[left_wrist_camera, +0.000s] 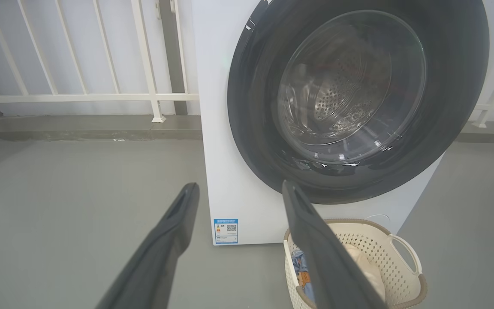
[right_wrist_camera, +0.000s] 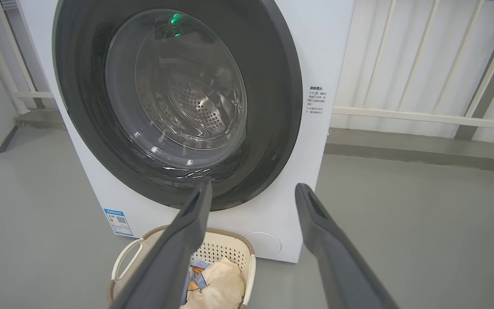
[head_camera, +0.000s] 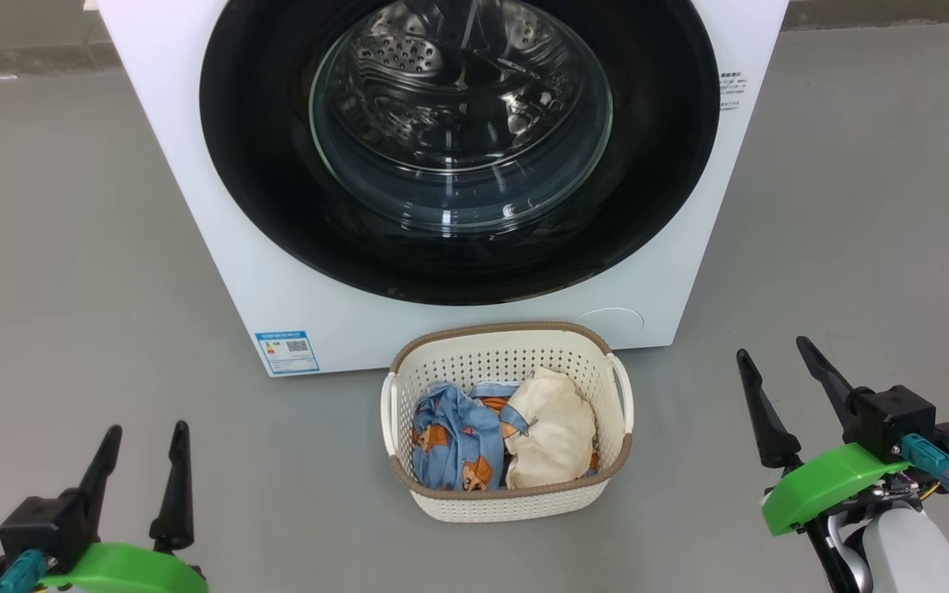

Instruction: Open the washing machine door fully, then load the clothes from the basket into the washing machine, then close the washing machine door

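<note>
The white washing machine (head_camera: pixel 194 165) stands ahead with its round black door (head_camera: pixel 260 165) shut flat against the front; the steel drum shows through the glass bowl (head_camera: pixel 460 115). On the floor in front sits the cream basket (head_camera: pixel 507 498) holding the clothes: a light blue printed garment (head_camera: pixel 454 441) and a cream one (head_camera: pixel 553 432). My left gripper (head_camera: pixel 145 428) is open at the lower left, well short of the basket. My right gripper (head_camera: pixel 775 344) is open at the lower right, beside the basket and apart from it. Both wrist views face the door (left_wrist_camera: pixel 255 86) (right_wrist_camera: pixel 281 86) and the basket (left_wrist_camera: pixel 401 292) (right_wrist_camera: pixel 225 246).
Grey floor (head_camera: pixel 71 288) spreads on both sides of the machine. A white railing (left_wrist_camera: pixel 79 98) on a low concrete kerb runs behind it, seen also as railing (right_wrist_camera: pixel 423 116) in the right wrist view. A blue label (head_camera: pixel 287 352) marks the machine's lower left corner.
</note>
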Available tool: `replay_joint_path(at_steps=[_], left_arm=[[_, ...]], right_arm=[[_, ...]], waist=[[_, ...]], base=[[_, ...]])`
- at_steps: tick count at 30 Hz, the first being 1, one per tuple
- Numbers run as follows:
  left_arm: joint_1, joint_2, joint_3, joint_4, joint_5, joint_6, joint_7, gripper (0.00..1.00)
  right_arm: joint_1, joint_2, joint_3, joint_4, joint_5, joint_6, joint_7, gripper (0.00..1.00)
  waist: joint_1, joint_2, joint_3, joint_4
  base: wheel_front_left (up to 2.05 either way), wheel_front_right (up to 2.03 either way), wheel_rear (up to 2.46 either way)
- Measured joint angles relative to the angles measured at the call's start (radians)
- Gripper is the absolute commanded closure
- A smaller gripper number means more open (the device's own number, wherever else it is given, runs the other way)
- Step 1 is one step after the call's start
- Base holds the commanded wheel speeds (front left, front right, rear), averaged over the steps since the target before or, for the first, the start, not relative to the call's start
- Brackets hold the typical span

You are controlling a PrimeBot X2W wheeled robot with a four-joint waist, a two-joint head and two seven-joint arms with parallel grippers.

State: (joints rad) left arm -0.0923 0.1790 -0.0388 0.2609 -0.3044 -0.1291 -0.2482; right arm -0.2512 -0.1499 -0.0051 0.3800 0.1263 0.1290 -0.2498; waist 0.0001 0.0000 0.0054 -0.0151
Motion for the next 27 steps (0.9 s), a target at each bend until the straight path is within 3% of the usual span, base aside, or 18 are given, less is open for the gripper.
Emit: replay_joint_path(at_steps=[27], left_arm=[[-0.012, -0.004, 0.002, 0.027, -0.047, 0.0, 0.0, 0.0]], right_arm=[[0.0, 0.0, -0.006, -0.008, 0.002, 0.0, 0.0, 0.0]], waist=[[0.0, 0.0, 0.0, -0.001]], base=[[0.0, 0.0, 0.0]])
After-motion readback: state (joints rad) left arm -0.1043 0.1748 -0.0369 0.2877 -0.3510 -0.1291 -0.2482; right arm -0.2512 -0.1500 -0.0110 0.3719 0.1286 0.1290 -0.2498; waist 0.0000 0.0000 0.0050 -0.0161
